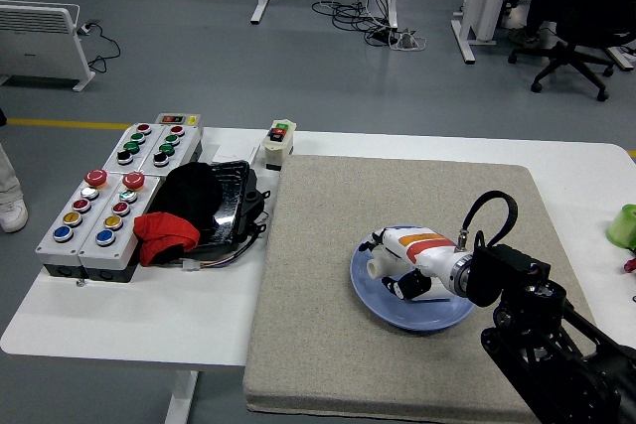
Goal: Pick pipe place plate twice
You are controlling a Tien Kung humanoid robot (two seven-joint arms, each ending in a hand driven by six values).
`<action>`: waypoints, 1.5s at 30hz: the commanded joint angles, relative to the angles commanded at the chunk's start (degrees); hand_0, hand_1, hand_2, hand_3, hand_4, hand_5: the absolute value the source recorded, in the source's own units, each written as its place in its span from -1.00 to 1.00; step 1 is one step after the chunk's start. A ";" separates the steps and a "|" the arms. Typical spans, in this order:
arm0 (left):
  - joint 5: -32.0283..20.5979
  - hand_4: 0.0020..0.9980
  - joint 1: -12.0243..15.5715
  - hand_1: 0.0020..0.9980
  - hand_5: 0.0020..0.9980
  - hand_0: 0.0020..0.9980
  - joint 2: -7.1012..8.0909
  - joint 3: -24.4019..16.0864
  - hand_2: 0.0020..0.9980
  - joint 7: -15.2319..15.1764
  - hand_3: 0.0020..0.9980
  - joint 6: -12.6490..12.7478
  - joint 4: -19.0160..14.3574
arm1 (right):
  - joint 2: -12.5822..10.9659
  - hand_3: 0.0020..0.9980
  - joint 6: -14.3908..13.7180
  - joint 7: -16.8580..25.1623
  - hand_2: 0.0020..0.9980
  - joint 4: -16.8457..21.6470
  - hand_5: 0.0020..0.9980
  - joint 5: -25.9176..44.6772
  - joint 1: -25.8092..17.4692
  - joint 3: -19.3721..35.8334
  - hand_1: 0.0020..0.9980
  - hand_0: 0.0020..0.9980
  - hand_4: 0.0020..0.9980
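Observation:
A blue plate lies on the grey mat, right of centre. My right hand, white with orange stripes on a black arm, reaches in from the lower right and sits low over the plate's left half. Its fingers are opening around a short white pipe piece whose end pokes out toward the left. The hand and wrist cover the middle of the plate, so the white pipe piece that lay there is partly hidden. My left arm is out of view.
The grey mat covers the table's right part. At the left stand button boxes, a black tray with black and red cloth, and a small switch box. A green cup stands at the right edge.

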 joint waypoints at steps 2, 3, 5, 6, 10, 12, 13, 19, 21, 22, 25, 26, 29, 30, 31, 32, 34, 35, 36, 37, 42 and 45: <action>-0.08 -0.47 0.05 0.18 1.00 0.24 0.02 0.03 0.04 -0.04 0.18 0.00 0.00 | -0.12 1.00 0.80 -0.11 1.00 -0.02 -0.48 0.24 -0.17 0.10 0.80 0.95 0.47; -0.09 -0.47 0.11 0.18 1.00 0.24 0.04 0.03 0.04 -0.05 0.18 0.00 0.00 | -0.16 1.00 1.16 -0.06 1.00 0.06 -0.48 0.27 -0.33 0.26 0.80 0.95 0.47; -0.04 -0.47 0.16 0.18 1.00 0.24 0.05 -0.01 0.04 -0.04 0.18 0.00 0.00 | -0.15 1.00 1.60 0.06 1.00 0.16 -0.48 0.13 -0.46 0.46 0.80 0.95 0.47; 0.01 -0.47 0.18 0.18 1.00 0.24 0.05 -0.03 0.04 -0.03 0.18 0.01 0.00 | -0.16 1.00 1.87 0.17 1.00 0.33 -0.48 0.10 -0.56 0.60 0.80 0.95 0.47; 0.09 -0.47 0.27 0.18 1.00 0.24 0.07 -0.07 0.04 -0.04 0.18 0.01 0.01 | -0.15 1.00 1.71 0.54 1.00 1.06 -0.48 0.25 -1.04 1.25 0.85 0.99 0.49; 0.11 -0.47 0.33 0.18 1.00 0.24 0.07 -0.10 0.04 -0.04 0.18 0.02 0.02 | -0.12 1.00 1.21 0.75 1.00 1.56 -0.48 0.36 -1.33 1.89 0.85 0.99 0.49; 0.12 -0.47 0.35 0.18 1.00 0.24 0.07 -0.12 0.04 -0.03 0.18 0.03 0.03 | -0.14 1.00 0.66 0.89 1.00 1.90 -0.51 0.46 -1.44 2.27 0.84 1.00 0.50; 0.09 -0.47 0.48 0.18 1.00 0.24 0.06 -0.15 0.04 -0.04 0.18 0.06 0.05 | -0.30 1.00 -3.15 2.19 1.00 3.93 -0.52 2.56 -2.23 4.94 0.85 0.99 0.46; -0.12 -0.47 0.45 0.18 1.00 0.24 0.12 0.02 0.04 -0.13 0.18 0.02 0.05 | -0.35 1.00 -5.41 2.70 1.00 4.58 -0.52 3.89 -2.67 6.56 0.85 0.99 0.46; -0.25 -0.47 0.44 0.18 1.00 0.24 0.14 0.11 0.04 -0.19 0.18 0.00 0.06 | -0.34 1.00 -6.55 2.87 1.00 4.77 -0.52 4.89 -2.90 7.45 0.85 0.99 0.46; -0.52 -0.47 0.34 0.18 1.00 0.24 0.24 0.34 0.04 -0.33 0.18 -0.07 0.07 | -0.06 0.93 -10.10 2.94 1.00 5.27 -0.40 9.82 -4.22 10.96 0.81 0.95 0.36; -0.70 -0.47 0.31 0.18 1.00 0.24 0.26 0.45 0.04 -0.40 0.18 -0.07 0.07 | 0.01 0.93 -11.57 2.79 1.00 5.44 -0.40 12.42 -4.67 12.37 0.81 0.95 0.36; -1.05 -0.47 0.18 0.18 1.00 0.24 0.31 0.67 0.04 -0.56 0.18 -0.11 0.09 | 0.24 0.93 -15.28 2.08 1.00 6.06 -0.40 19.50 -6.29 16.55 0.81 0.95 0.36; -1.08 -0.47 0.14 0.18 1.00 0.24 0.32 0.71 0.04 -0.58 0.18 -0.12 0.10 | 0.27 0.93 -16.52 1.80 1.00 6.25 -0.40 22.11 -6.86 18.03 0.81 0.95 0.36; -1.09 -0.47 0.11 0.18 1.00 0.24 0.32 0.72 0.04 -0.59 0.18 -0.13 0.10 | 0.29 0.89 -17.37 1.58 0.95 6.39 -0.20 24.05 -7.29 19.08 0.75 0.88 0.22; -1.09 -0.47 0.09 0.18 1.00 0.24 0.32 0.73 0.04 -0.59 0.18 -0.13 0.10 | 0.30 0.89 -17.97 1.45 0.95 6.47 -0.20 26.48 -7.55 19.97 0.75 0.88 0.22; -1.06 -0.47 0.05 0.18 1.00 0.24 0.32 0.76 0.04 -0.60 0.18 -0.15 0.10 | 0.26 0.89 -19.99 1.03 0.95 6.97 -0.20 31.32 -8.59 22.08 0.75 0.88 0.22; -1.07 -0.47 0.03 0.18 1.00 0.24 0.32 0.76 0.04 -0.60 0.18 -0.16 0.10 | 0.26 0.89 -20.81 0.89 0.95 7.20 -0.20 33.56 -8.99 22.91 0.75 0.88 0.22; -1.05 -0.47 0.01 0.18 1.00 0.24 0.32 0.75 0.04 -0.60 0.18 -0.17 0.10 | 0.26 0.89 -21.84 0.68 0.95 7.51 -0.20 35.79 -9.65 23.96 0.75 0.88 0.22; -0.95 -0.47 -0.03 0.18 1.00 0.25 0.32 0.72 0.04 -0.59 0.18 -0.18 0.10 | 0.26 0.81 -23.34 0.30 0.89 7.89 -0.07 38.40 -10.50 25.75 0.69 0.80 0.15; -0.85 -0.47 -0.10 0.18 1.00 0.25 0.33 0.71 0.04 -0.58 0.18 -0.19 0.11 | 0.14 0.81 -25.33 -1.24 0.89 8.62 -0.07 50.32 -13.06 30.91 0.69 0.80 0.15; -0.88 -0.47 -0.16 0.18 1.00 0.25 0.32 0.71 0.04 -0.58 0.18 -0.19 0.12 | 0.30 0.74 -25.55 -1.45 0.83 8.93 0.06 57.77 -15.06 33.99 0.68 0.78 0.15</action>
